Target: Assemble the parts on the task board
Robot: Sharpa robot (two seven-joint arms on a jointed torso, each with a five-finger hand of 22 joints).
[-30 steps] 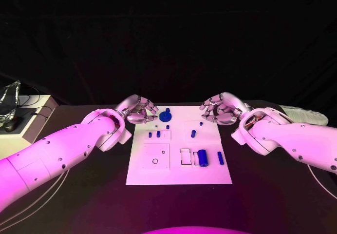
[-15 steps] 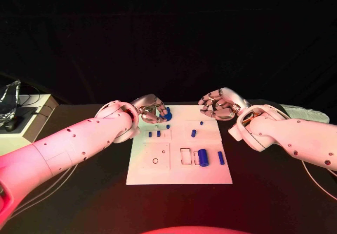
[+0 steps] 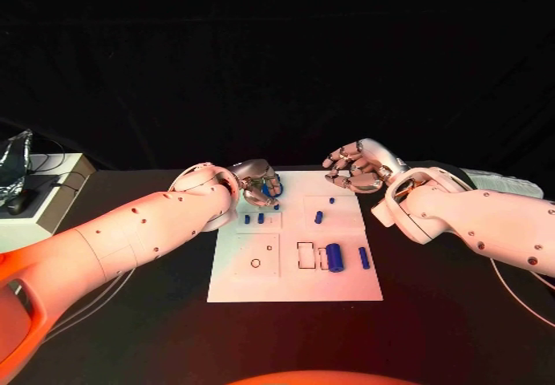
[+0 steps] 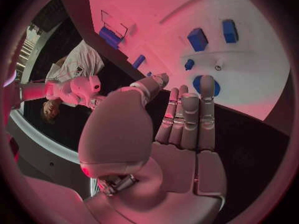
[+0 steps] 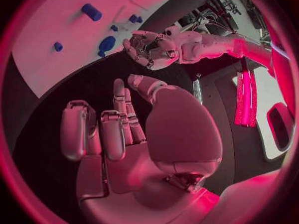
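Hovering over the far left corner of the task board (image 3: pixel 295 285), the left hand (image 3: pixel 257 185) sits just above centre in the head view, its fingers bunched over a round blue part (image 3: pixel 273 191) that peeks out between them. In the left wrist view the fingers (image 4: pixel 190 117) lie straight and side by side, their tips reaching to that round part (image 4: pixel 206 85), and whether they actually touch it cannot be told. Nothing is plainly held there, and the hand looks narrow rather than spread.

Over on the upper right of centre, the right hand (image 3: pixel 356 169) hangs beyond the board's far right corner above the black table (image 3: pixel 451 305), fingers loosely curled with gaps between them and nothing in its grasp. The right wrist view confirms it: an empty palm (image 5: pixel 134 149), fingers partly bent.

Down the board, two small blue parts (image 3: pixel 253 218) stand side by side near the left hand, a small peg (image 3: pixel 318 216) sits toward the middle, and a fat blue cylinder (image 3: pixel 334 258) lies beside a thinner blue bar (image 3: pixel 363 258) in the lower right of the plate.
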